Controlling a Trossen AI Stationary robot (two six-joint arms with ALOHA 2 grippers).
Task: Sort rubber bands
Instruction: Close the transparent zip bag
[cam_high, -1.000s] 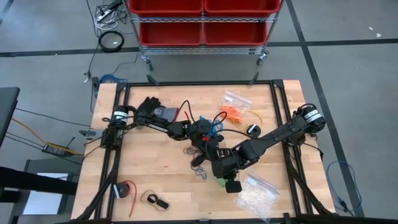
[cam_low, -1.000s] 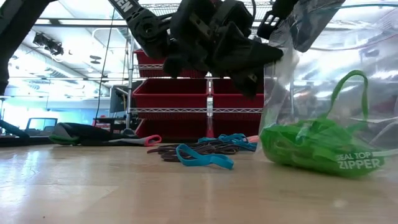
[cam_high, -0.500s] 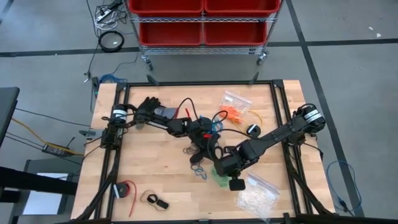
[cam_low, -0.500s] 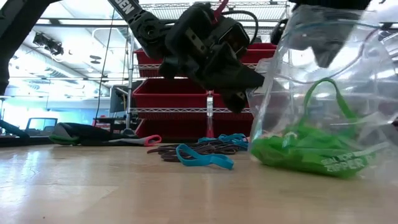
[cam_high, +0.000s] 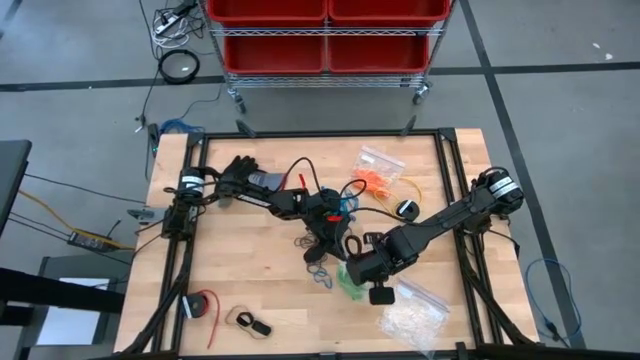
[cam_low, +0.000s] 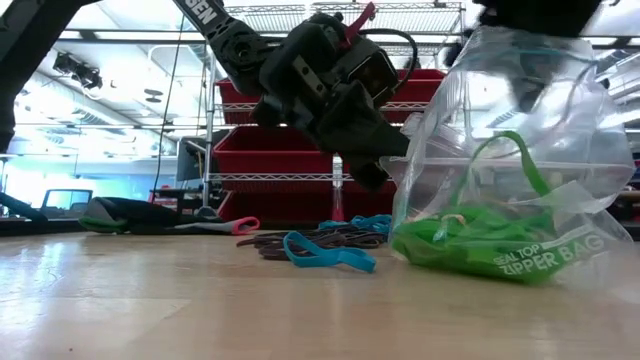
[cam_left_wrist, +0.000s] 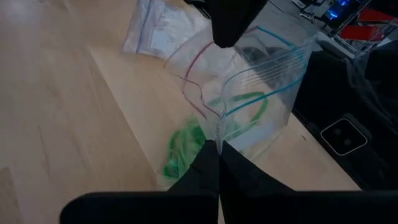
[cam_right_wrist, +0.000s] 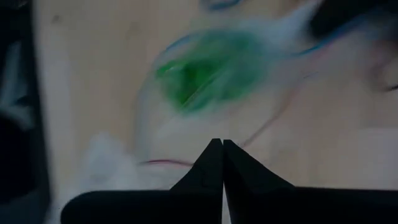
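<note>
A clear zipper bag (cam_low: 510, 150) with green rubber bands (cam_low: 470, 240) in it stands with its bottom on the table, right of centre. My right gripper (cam_right_wrist: 217, 144) is shut on the bag's top from above. My left gripper (cam_left_wrist: 217, 148) is shut at the bag's side edge, coming from the table's left. Loose blue and black rubber bands (cam_low: 325, 248) lie on the wood just left of the bag. Orange bands (cam_high: 372, 183) lie by another small clear bag near the far edge. My left gripper pinches the bag's side edge (cam_left_wrist: 220, 127) just below the zip strip, between its two shut fingers. The fingers come slanting down from the table's left. The bag stands upright beyond them, its bottom on the table. My right gripper holds the bag's top edge (cam_left_wrist: 249, 38) from above, fingers pointing down. The bag hangs below it with its bottom (cam_low: 500, 272) on the table, and its mouth bulges wide between my two grippers.
A clear bag of whitish pieces (cam_high: 412, 310) lies near the front right. A black glove (cam_high: 240, 175) lies at the far left, a red coil (cam_high: 202, 305) at the near left, and a small black round thing (cam_high: 407, 209) right of centre. Red bins (cam_high: 325, 35) stand beyond the far edge.
My left gripper has come down and tipped toward the bag's side edge. The bag, held at its top by my right gripper, has shifted toward the table's left, and its walls have bulged out wider. The green bands have slid along with it.
</note>
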